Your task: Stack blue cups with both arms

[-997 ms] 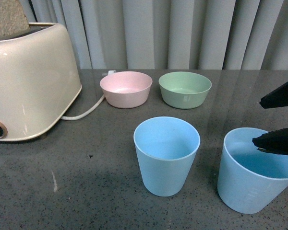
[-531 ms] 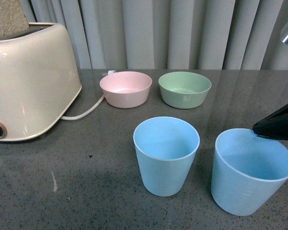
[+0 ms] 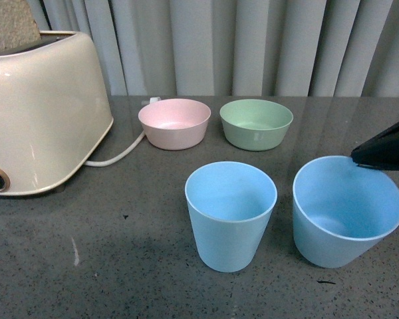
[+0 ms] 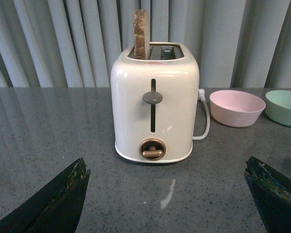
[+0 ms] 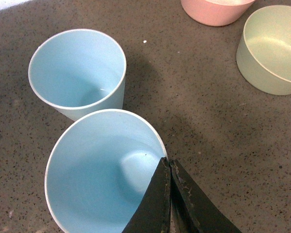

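My right gripper (image 5: pixel 168 164) is pinched on the rim of one blue cup (image 3: pixel 332 226), holding it tilted with its body free for nesting, I judge. The other blue cup (image 3: pixel 231 219) stands upright just beside it. My left gripper (image 4: pixel 166 170) is spread wide, empty, facing the toaster (image 4: pixel 155 111).

R claw (image 3: pixel 357 157) mostly beyond front-view R edge; toaster (image 3: pixel 43 113) L side likewise.

Matt plastic on speckled, polished stone
Smooth matt plastic is seen on the upright blue cup (image 3: pixel 231 219), tilted blue cup (image 3: pixel 322 236), pink bowl (image 3: pixel 174 127) and green bowl (image 3: pixel 256 127); a glossy cream shell on the toaster (image 3: pixel 46 119); a faint sheen on the table (image 3: pixel 120 252).
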